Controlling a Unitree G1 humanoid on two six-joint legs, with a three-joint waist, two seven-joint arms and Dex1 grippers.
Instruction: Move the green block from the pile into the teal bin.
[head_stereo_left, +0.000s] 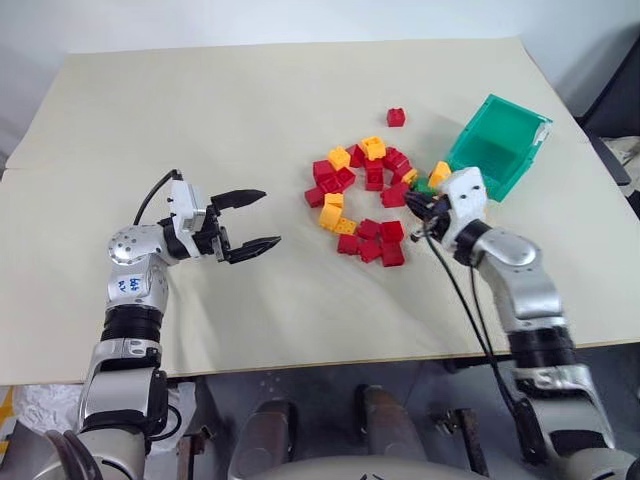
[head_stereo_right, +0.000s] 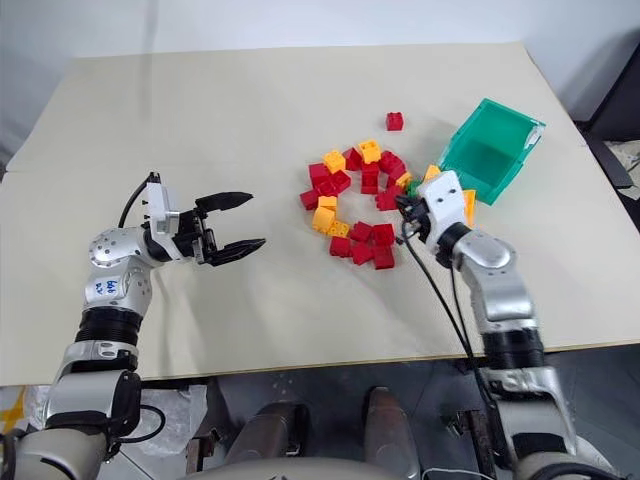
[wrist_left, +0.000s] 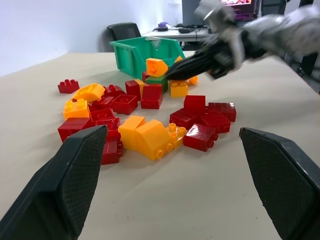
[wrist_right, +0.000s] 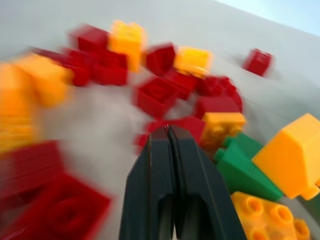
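The pile (head_stereo_left: 372, 178) of red and orange-yellow bricks lies in a loose ring right of the table's middle. At its edge toward the bin, the green block (head_stereo_left: 424, 185) lies wedged among orange-yellow bricks. The right wrist view shows the green block (wrist_right: 245, 167) close beside the fingers. My right gripper (head_stereo_left: 410, 203) is shut with nothing between its fingers, low over the pile's right edge, just beside the green block. The teal bin (head_stereo_left: 497, 145) stands upright at the right, its opening facing up. My left gripper (head_stereo_left: 268, 217) hangs open to the left of the pile, holding nothing.
A lone red brick (head_stereo_left: 396, 117) sits behind the pile. The cream table (head_stereo_left: 200, 110) has wide bare room to the left and back. The table's right edge runs just past the bin. A dark chair and desks stand beyond in the left wrist view.
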